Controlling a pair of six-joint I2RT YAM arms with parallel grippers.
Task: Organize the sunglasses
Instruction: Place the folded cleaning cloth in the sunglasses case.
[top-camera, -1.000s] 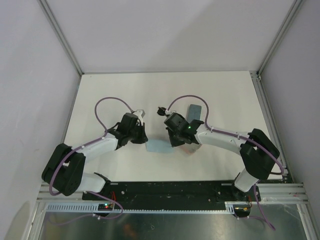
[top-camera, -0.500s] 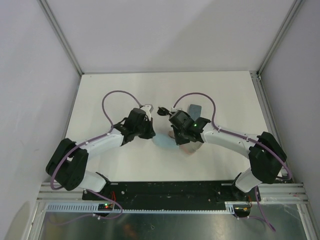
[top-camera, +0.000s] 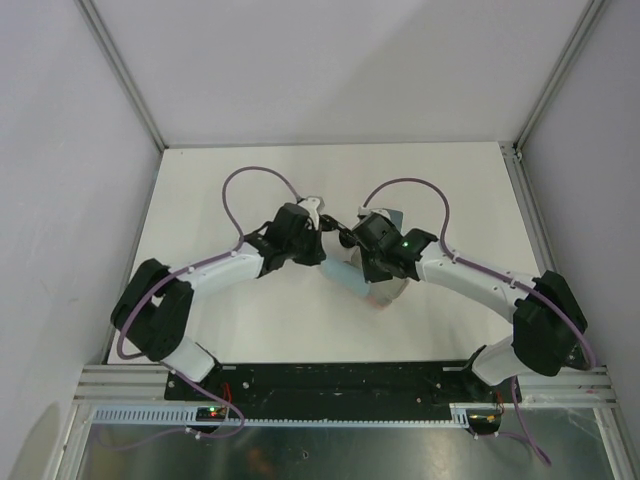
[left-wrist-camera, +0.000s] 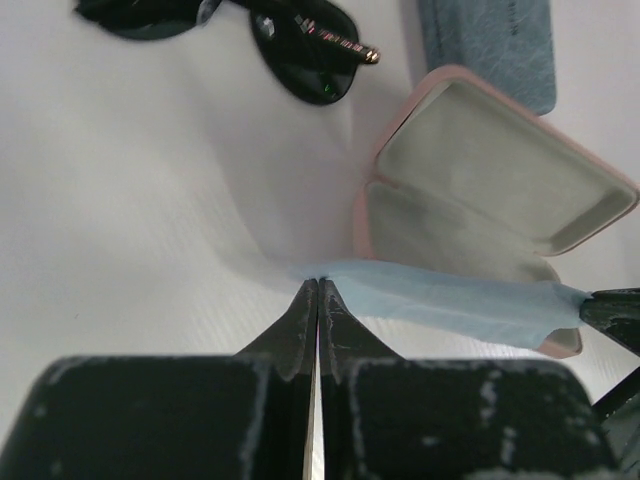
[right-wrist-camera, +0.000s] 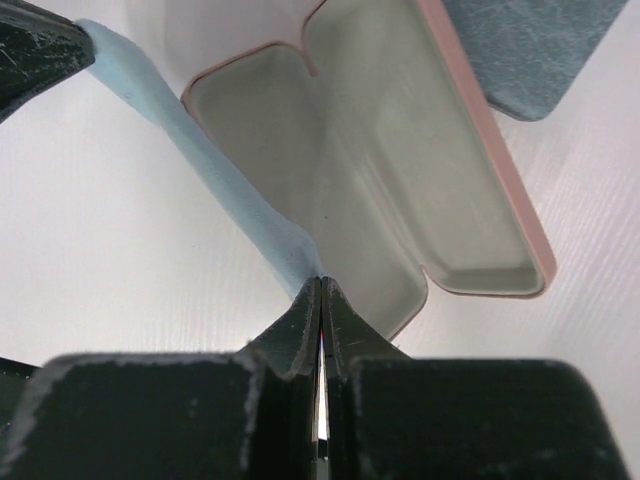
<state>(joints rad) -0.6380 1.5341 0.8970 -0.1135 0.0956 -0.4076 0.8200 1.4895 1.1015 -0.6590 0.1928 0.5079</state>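
Note:
A light-blue cloth (left-wrist-camera: 450, 300) hangs stretched between my two grippers, just above the open pink case (left-wrist-camera: 480, 170). My left gripper (left-wrist-camera: 318, 282) is shut on one end of it, and my right gripper (right-wrist-camera: 320, 282) is shut on the other end of the cloth (right-wrist-camera: 200, 150). The case (right-wrist-camera: 400, 160) lies open with its pale lining up and nothing in it. The black sunglasses (left-wrist-camera: 300, 60) with dark lenses lie on the table beyond the left gripper, left of the case. From above, the sunglasses (top-camera: 330, 222) show between the two wrists.
A closed blue-grey case (left-wrist-camera: 490, 45) lies just beyond the pink one, seen also as the blue-grey case (right-wrist-camera: 530, 50) and from above (top-camera: 390, 215). The white table (top-camera: 220, 180) is walled by a metal frame post at each far corner.
Both arms have moved to the right and away from the front edge, staying about as far apart. The cloth has gone with them from over the table left of the pink case to above that case.

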